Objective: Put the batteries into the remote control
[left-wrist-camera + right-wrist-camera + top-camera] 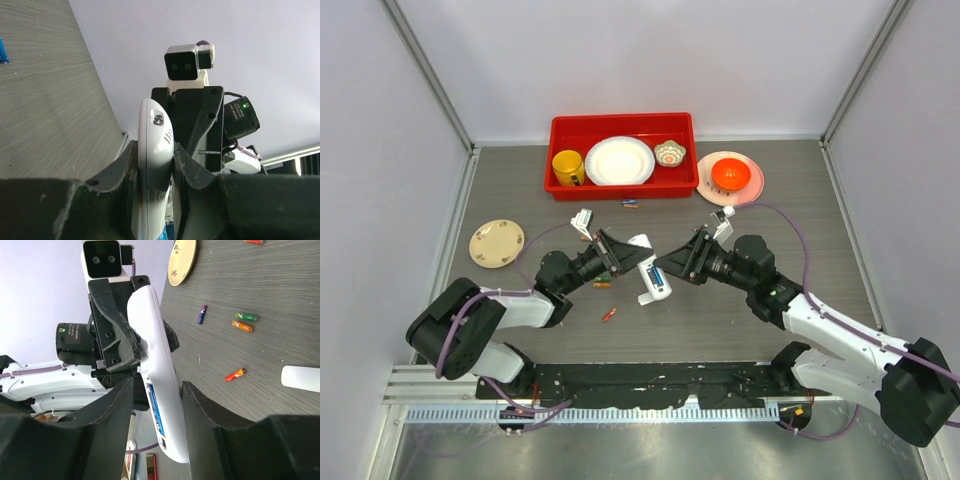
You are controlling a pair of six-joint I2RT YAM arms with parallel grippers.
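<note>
**1. Remote.** The remote (653,281) is held clear of the table (740,330), at mid-table between my two claws. In the top view its long axis runs from the far end toward the arm bases, slanted slightly right. The slot face is turned up and toward my right arm. A blue battery (154,412) lies lengthwise in the slot.

**2. Left claw.** My left claw (155,147) is clamped on the remote, with one finger pressed against each side. The rounded end stands out past the fingertips.

**3. Right claw.** My right claw (157,384) is part open and straddles the remote. A thin dark gap shows at each finger, so it has no grip.

**4. Loose cells on the table.**
- The red battery (235,374) lies nearest the remote.
- The green battery (247,317) and orange battery (243,326) lie side by side.
- The purple battery (201,314) lies just beyond them.

**5. Limits of view.**
- In the left wrist view my fingers cover the remote's lower part, and the slot is out of sight.
- I cannot tell whether the slot holds a second cell.
- A white piece (301,378) is cut off at the edge of the right wrist view.
</note>
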